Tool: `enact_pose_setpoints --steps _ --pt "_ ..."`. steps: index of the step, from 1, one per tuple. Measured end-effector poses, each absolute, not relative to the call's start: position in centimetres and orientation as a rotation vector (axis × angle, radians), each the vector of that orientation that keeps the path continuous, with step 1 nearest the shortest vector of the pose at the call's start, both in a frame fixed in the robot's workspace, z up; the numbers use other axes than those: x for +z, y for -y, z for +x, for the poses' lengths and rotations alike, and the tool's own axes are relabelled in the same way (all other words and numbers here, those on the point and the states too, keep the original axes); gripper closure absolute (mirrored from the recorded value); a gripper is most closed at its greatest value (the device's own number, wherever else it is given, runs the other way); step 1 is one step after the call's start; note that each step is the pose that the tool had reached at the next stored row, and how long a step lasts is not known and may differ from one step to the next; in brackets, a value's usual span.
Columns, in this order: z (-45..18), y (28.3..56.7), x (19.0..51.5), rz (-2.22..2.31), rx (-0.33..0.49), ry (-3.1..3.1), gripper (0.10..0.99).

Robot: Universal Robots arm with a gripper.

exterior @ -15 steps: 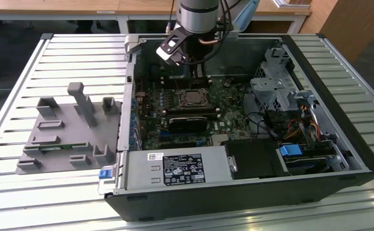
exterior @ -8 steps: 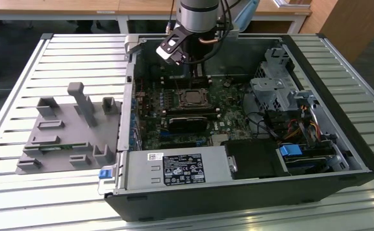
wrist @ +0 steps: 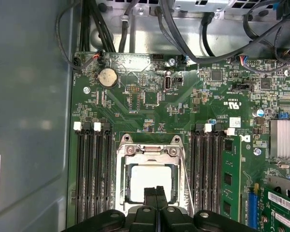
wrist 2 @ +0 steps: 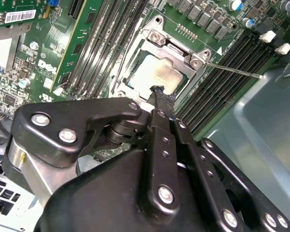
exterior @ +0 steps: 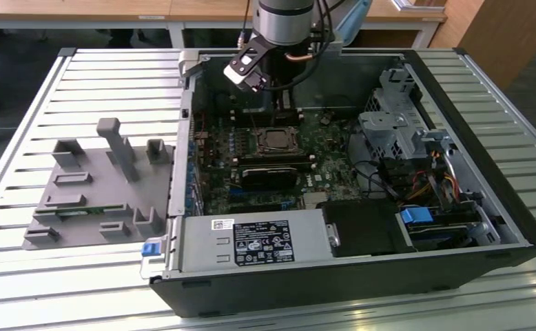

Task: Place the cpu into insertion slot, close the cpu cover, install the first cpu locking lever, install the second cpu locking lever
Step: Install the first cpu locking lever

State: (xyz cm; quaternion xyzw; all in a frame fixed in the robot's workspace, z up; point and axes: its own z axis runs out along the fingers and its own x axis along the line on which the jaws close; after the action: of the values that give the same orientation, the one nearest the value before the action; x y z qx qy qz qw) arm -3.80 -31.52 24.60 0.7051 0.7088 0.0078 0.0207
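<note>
1. Gripper (wrist 2: 159,91) first: in the second wrist view we see its fingers pressed together with nothing between them, the tips poised over one edge of the cpu (wrist 2: 152,75). We cannot tell whether they touch the metal.
2. In the exterior view the gripper hangs inside the open case (exterior: 342,289), at about 11 o'clock of the slot (exterior: 277,140). A long black block (exterior: 270,172) lies just at the slot's 6 o'clock.
3. We judge the first step done, as the cpu lies flat in the slot and looks level with its silvery top facing up.
4. We read the second step as done too, because the cover (wrist 2: 176,48) lies down around the cpu, whose top shows through the cut-out.
5. One lever (wrist 2: 232,70) is a thin rod that juts from a corner of the cover out over the memory slots (wrist 2: 217,94). It is not tucked against the frame, so we take it as not yet locked.
6. A second thin wire runs along the opposite side of the cover, and we cannot tell whether it is latched.
7. By our reckoning the work stands near halfway — cpu seated, cover shut, levers left to install.
</note>
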Motion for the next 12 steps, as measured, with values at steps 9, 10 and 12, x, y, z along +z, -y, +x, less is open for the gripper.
enact_pose_setpoints --steps 9,10,12 --pt "-3.8 31.52 25.04 2.186 0.024 -2.198 0.961" --pt "-3.8 31.52 25.11 2.186 0.024 -2.198 0.961" --pt "-3.8 31.52 25.37 2.186 0.025 -2.198 0.961"
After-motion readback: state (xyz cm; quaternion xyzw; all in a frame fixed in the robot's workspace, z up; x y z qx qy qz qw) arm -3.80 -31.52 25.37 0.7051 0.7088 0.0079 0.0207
